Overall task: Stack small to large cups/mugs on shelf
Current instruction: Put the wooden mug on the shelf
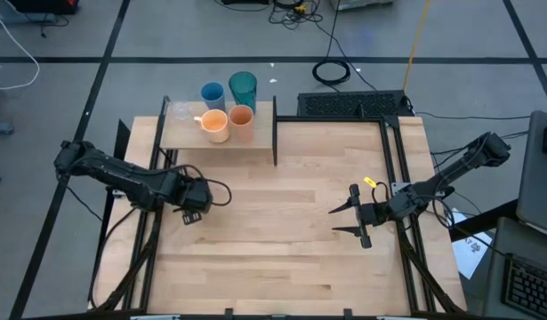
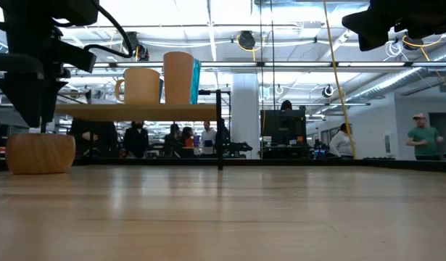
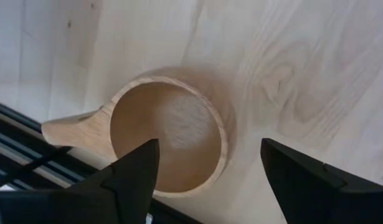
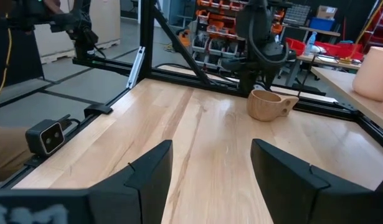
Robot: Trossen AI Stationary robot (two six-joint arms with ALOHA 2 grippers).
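The tan handled mug (image 3: 169, 127), a round, smooth wooden bowl shape, stands upright on the tabletop (image 1: 282, 240) near its left edge, mouth up. Its short flat handle runs level toward the black frame rail along that edge. The left gripper (image 3: 210, 171) hangs right above it, fingers spread wide and holding nothing; one finger (image 3: 132, 171) is over the mug's hollow, the other outside the rim.

Four cups stand upright on the shelf (image 1: 180, 135) at the tabletop's far left corner: a tall translucent teal tumbler (image 1: 243, 89), a shorter blue cup (image 1: 213, 94), an orange cup (image 1: 241, 122) and a peach-orange mug (image 1: 215, 125) with its handle toward the shelf's left end.

The right gripper (image 1: 346, 220) waits over the right side of the tabletop, fingers wide apart and empty.
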